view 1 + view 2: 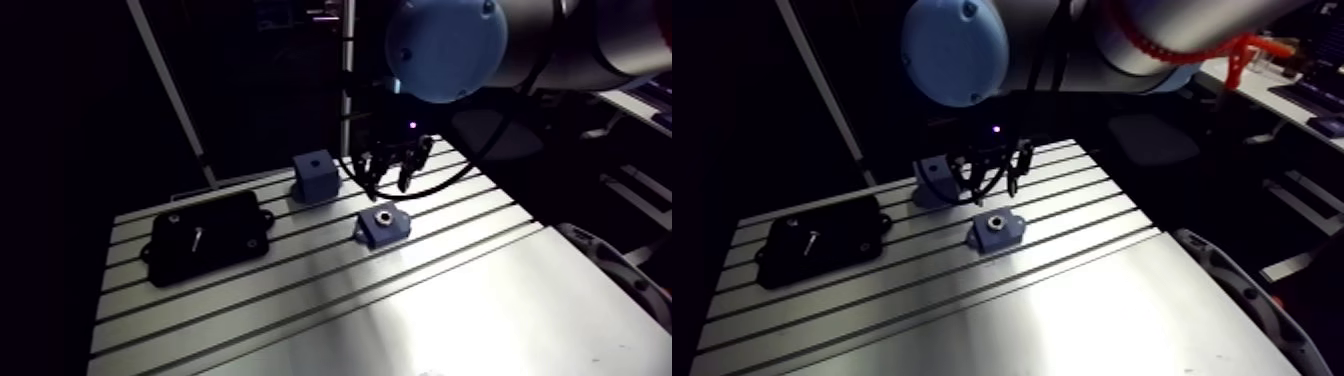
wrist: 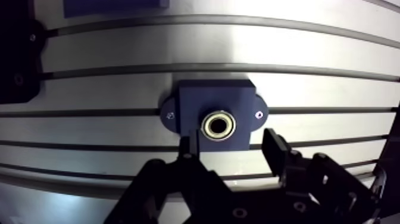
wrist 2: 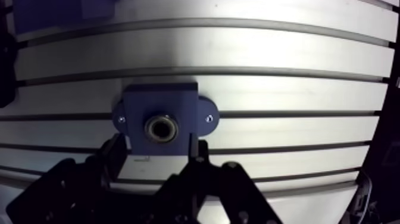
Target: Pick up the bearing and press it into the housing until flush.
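Because the two-finger black gripper (image 2: 233, 145) hangs wide apart and empty above the low dark-blue block that holds the bearing, a straight descent could land a finger on the block instead of on the part. The silver ring bearing (image 2: 218, 125) still sits on the low block, not in the housing. When it is pressed into the housing, an off-centre push might jam it crooked. Closing the fingers at this spot would likely grip only air above the bearing.

Count: one gripper, one bearing, one low block, and two small fixing screws (image 2: 171, 116) in the block's ears. Beyond the block stands one blue cube housing (image 1: 317, 172) with a hole on top. Off to the block's side lies one flat black plate (image 1: 208, 236) carrying one small metal screw (image 1: 197, 237). All rest on one slotted aluminium table (image 2: 309, 89).
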Robot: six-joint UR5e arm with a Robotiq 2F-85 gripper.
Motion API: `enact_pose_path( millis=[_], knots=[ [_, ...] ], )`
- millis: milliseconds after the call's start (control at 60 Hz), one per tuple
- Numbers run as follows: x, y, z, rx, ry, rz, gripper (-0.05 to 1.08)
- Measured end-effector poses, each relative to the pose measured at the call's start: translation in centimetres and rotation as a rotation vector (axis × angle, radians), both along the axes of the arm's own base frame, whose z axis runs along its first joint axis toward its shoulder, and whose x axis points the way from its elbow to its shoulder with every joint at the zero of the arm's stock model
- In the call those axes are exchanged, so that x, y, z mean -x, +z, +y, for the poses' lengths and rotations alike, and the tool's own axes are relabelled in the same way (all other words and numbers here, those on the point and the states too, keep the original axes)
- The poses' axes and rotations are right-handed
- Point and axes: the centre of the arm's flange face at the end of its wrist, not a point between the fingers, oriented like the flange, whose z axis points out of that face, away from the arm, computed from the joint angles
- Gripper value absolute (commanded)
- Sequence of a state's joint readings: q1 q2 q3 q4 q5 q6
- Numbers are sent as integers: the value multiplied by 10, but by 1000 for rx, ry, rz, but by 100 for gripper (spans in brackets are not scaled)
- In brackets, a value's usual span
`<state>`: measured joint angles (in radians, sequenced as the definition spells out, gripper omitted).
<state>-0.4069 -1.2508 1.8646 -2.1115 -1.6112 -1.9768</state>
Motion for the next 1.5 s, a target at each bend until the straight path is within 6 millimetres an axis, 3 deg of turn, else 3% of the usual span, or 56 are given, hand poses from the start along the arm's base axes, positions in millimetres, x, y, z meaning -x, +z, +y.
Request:
enact_pose_path(
  millis=[383, 1500],
  knots=[
    [-5, 2, -1, -8, 2, -23, 108],
    [-5, -34, -2, 7, 2, -48, 108]
  ],
)
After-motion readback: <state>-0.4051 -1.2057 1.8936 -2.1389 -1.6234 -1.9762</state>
